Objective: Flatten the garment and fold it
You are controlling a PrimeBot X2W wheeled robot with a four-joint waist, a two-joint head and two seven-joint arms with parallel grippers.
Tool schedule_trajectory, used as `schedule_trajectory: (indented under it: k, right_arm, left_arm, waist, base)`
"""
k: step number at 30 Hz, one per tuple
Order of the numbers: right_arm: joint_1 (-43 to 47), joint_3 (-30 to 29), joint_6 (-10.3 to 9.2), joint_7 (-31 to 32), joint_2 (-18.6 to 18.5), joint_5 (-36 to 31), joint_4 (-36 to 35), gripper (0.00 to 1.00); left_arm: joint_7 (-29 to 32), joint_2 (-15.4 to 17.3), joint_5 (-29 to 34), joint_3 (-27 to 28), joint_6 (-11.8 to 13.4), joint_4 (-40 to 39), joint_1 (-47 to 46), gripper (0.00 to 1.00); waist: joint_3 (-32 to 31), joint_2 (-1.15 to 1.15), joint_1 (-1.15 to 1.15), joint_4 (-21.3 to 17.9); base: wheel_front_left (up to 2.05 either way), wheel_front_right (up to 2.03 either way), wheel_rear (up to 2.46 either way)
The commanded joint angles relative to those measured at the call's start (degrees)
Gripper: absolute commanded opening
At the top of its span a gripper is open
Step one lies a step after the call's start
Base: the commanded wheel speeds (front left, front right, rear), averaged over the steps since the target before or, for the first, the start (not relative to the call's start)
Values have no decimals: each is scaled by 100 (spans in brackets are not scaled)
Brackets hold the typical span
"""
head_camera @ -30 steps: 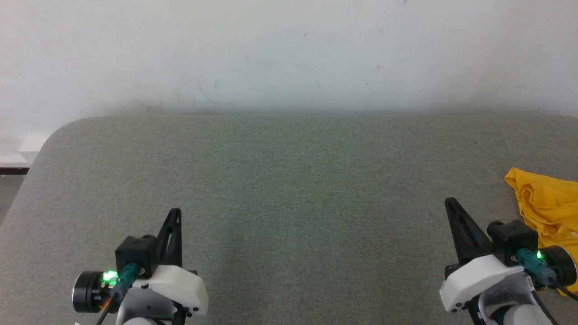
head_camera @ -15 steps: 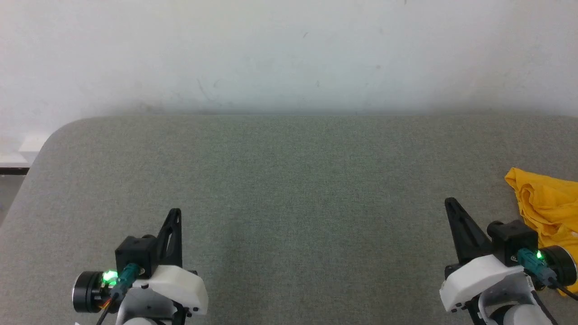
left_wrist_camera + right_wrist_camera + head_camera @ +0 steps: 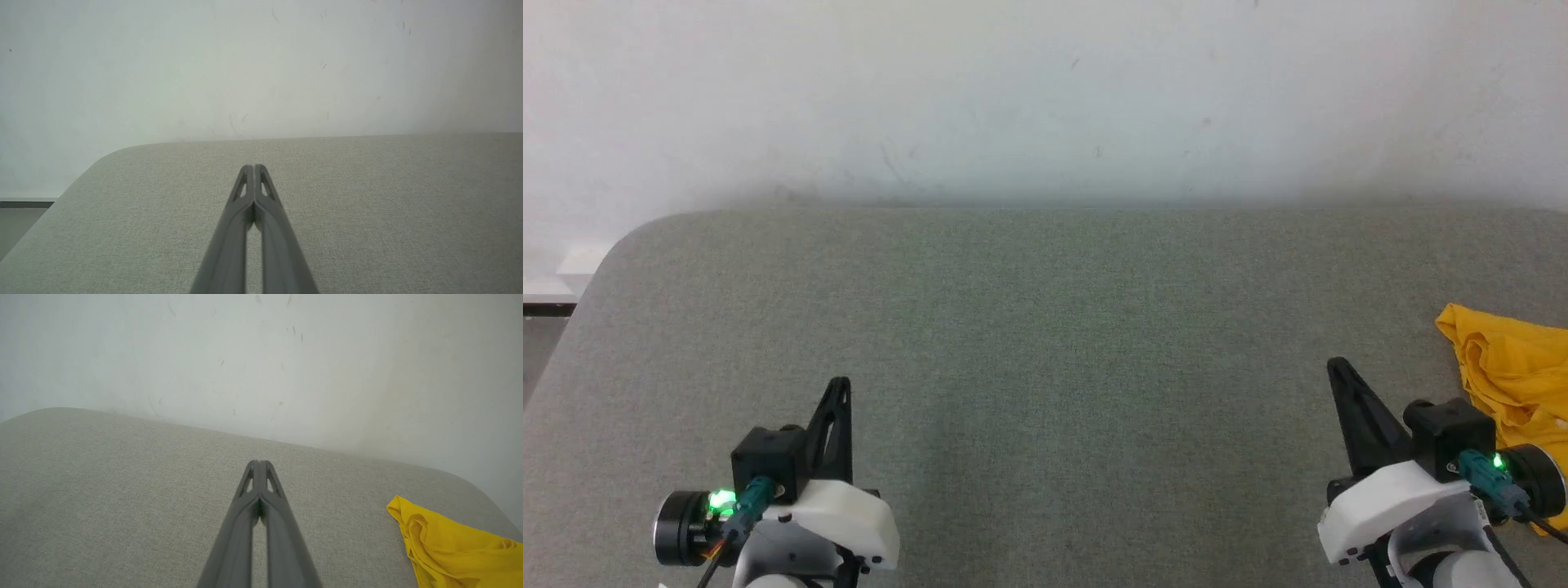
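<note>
Near left: left gripper, fingers pressed together, pinching nothing, poised over bare grey padded table. Near right: right gripper, likewise pressed together, empty. Right edge: garment, yellow, crumpled in folds, partly cut off in the head view, just beside the right gripper, well apart from the left.

Risks, as judged:
- Catching several layers at once when pinching into the heap, hence dragging a bundle instead of spreading it.
- Tipping cloth off the table's right side if pulled rightward.
- Long reach for the left gripper; more twisting from 1-sided tugging.

Count: 2 grippers, 1 garment, 1 table, 1 white wall.
</note>
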Motion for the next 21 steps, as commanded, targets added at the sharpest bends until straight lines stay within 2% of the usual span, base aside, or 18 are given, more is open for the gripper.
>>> schedule_trajectory:
  k: [1,21]
  right_arm:
    - [-63,1,-12,4,19,-44,-23,0]
    - [-63,1,-12,4,19,-44,-23,0]
  left_arm:
    - [2,-27,37,21,-10,10,-69,0]
    - [2,-27,37,21,-10,10,-69,0]
  waist:
    - [0,0,0,0]
    - [0,0,0,0]
  base:
    - [0,0,0]
    - [0,0,0]
